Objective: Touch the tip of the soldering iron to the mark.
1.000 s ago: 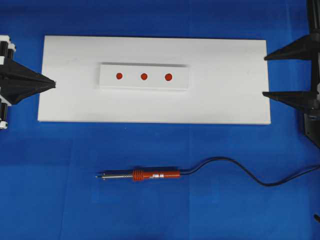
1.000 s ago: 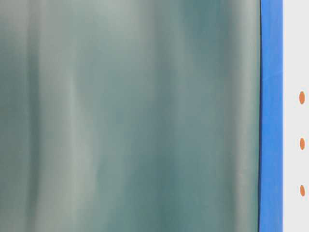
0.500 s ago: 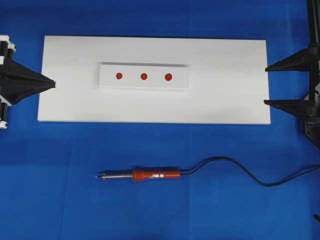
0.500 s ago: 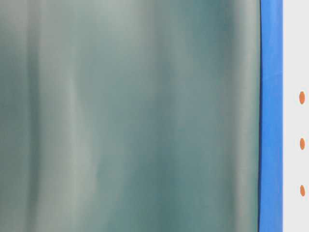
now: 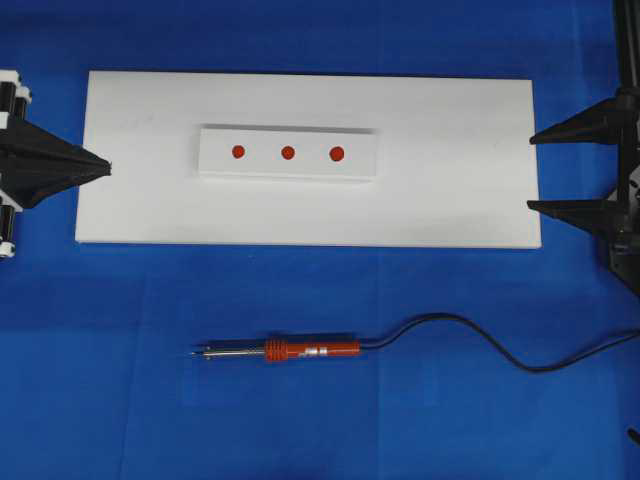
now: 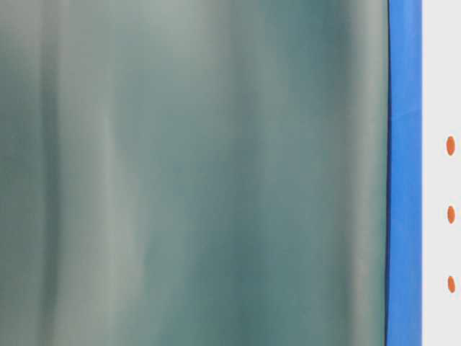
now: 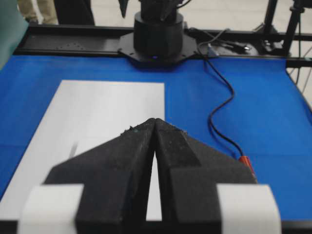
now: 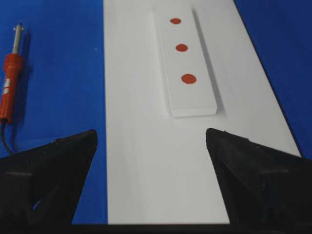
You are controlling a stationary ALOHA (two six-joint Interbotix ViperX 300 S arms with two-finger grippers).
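Note:
The soldering iron [image 5: 300,350] lies flat on the blue mat in front of the white board, tip pointing left, held by nothing. It also shows as soldering iron [image 8: 9,87] and, as a sliver of handle, soldering iron [image 7: 245,161]. The mark [image 5: 288,153] is the centre red dot of three on a white block [image 5: 262,165]; it is mark [image 8: 181,48] and mark [image 6: 451,214] in the other views. My left gripper [image 5: 108,167] is shut at the board's left edge, its tips meeting in the left gripper [image 7: 154,120]. My right gripper [image 5: 529,173] stands open at the right edge, empty, seen as the right gripper [image 8: 151,139].
The block rests on a large white board [image 5: 450,190]. The iron's black cord [image 5: 480,340] snakes off to the right edge of the mat. A blurred green sheet [image 6: 194,173] fills most of the table-level view. The other arm's base [image 7: 158,34] stands across the mat.
The right gripper has shifted slightly toward the front of the table, still open. The left gripper and the soldering iron have not moved.

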